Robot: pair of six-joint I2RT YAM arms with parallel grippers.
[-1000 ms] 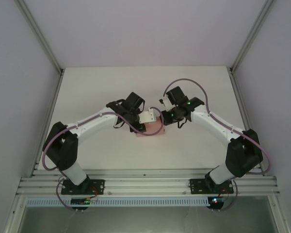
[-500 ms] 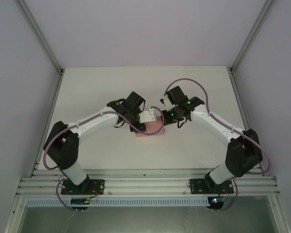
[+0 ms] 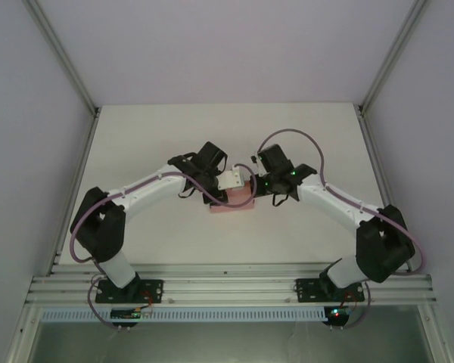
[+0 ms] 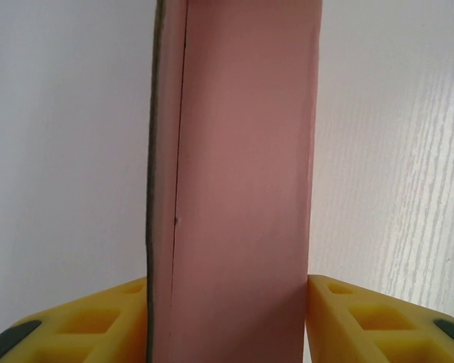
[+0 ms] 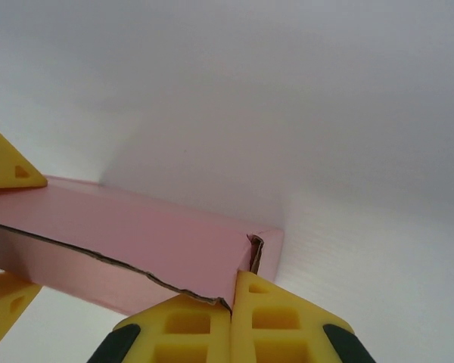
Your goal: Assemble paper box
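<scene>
The paper box (image 3: 234,201) is a small pink card box held up above mid-table between both arms. My left gripper (image 3: 222,190) is shut across its width; in the left wrist view the box (image 4: 238,174) stands between the two yellow fingers (image 4: 363,318), which press on its sides. My right gripper (image 3: 251,189) is at the box's right end. In the right wrist view its fingertips (image 5: 212,318) are pressed together on the thin card edge at the corner of the box (image 5: 144,234). The left gripper's fingers (image 5: 6,162) show at that view's left edge.
The white table (image 3: 303,144) stretches beneath the box, with grey walls on three sides. An aluminium rail (image 3: 227,287) with both arm bases runs along the near edge. Purple cables loop above each wrist.
My right gripper has shifted left and a little nearer, closing in on the box's right end. The left arm and the box have stayed put.
</scene>
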